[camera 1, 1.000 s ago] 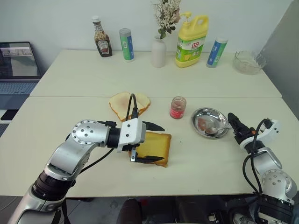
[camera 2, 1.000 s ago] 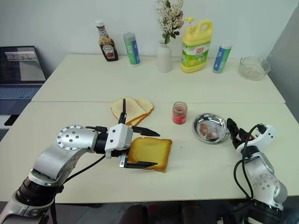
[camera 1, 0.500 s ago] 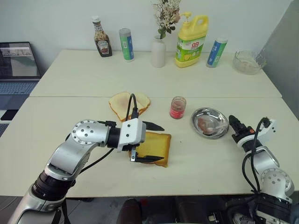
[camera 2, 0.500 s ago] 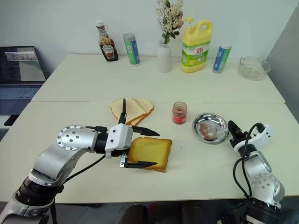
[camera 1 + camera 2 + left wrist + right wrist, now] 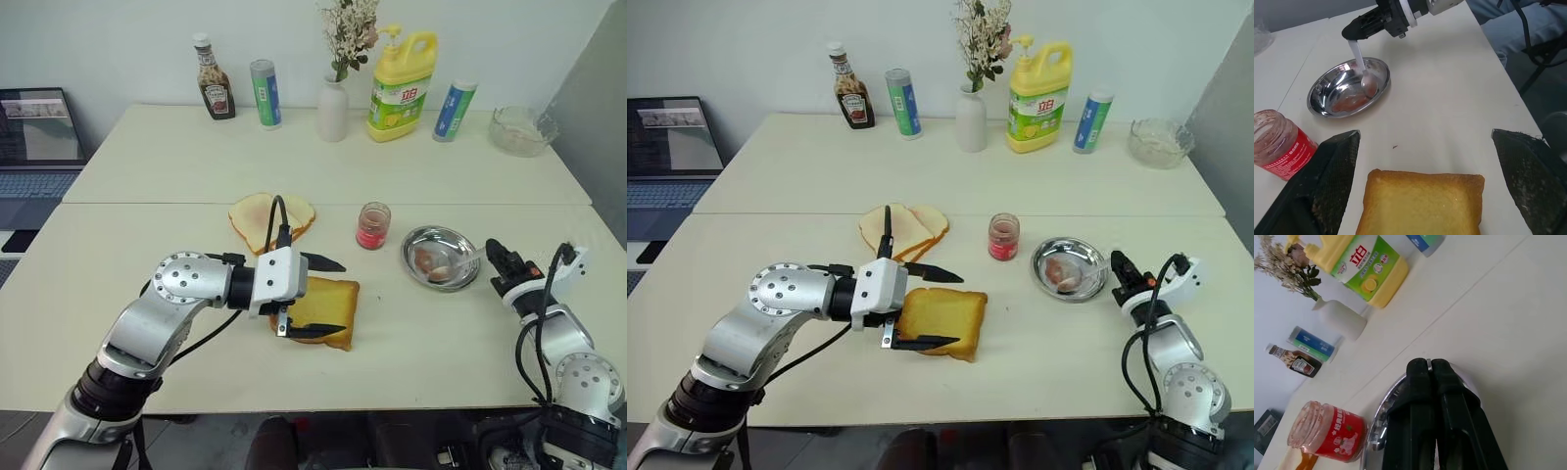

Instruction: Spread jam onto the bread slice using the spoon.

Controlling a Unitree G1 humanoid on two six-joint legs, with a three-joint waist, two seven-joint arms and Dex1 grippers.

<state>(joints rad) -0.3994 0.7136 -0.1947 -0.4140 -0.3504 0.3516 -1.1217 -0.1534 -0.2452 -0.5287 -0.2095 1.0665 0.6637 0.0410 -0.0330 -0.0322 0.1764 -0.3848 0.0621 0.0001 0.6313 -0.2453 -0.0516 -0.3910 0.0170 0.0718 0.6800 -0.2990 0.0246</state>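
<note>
The right pincer (image 5: 1352,33) is clamped on the handle of the spoon (image 5: 1362,68), near the right edge of the worktop (image 5: 147,157). The spoon slants down into a small steel dish (image 5: 440,258), its bowl resting among pink smears there. The left pincer (image 5: 323,296) stands with its fingers wide apart, one on either side of the bread slice (image 5: 323,309), gripping nothing. That thick golden slice lies flat toward the front edge, about midway along it. The jar of jam (image 5: 372,225) stands upright, lid off, just left of the dish and behind the bread. Two thinner slices (image 5: 269,217) overlap behind the left pincer. Along the far edge stand a sauce bottle (image 5: 213,80), two tubes (image 5: 264,94), a vase of dried flowers (image 5: 333,103), a yellow detergent bottle (image 5: 400,86) and a glass bowl (image 5: 521,130).
</note>
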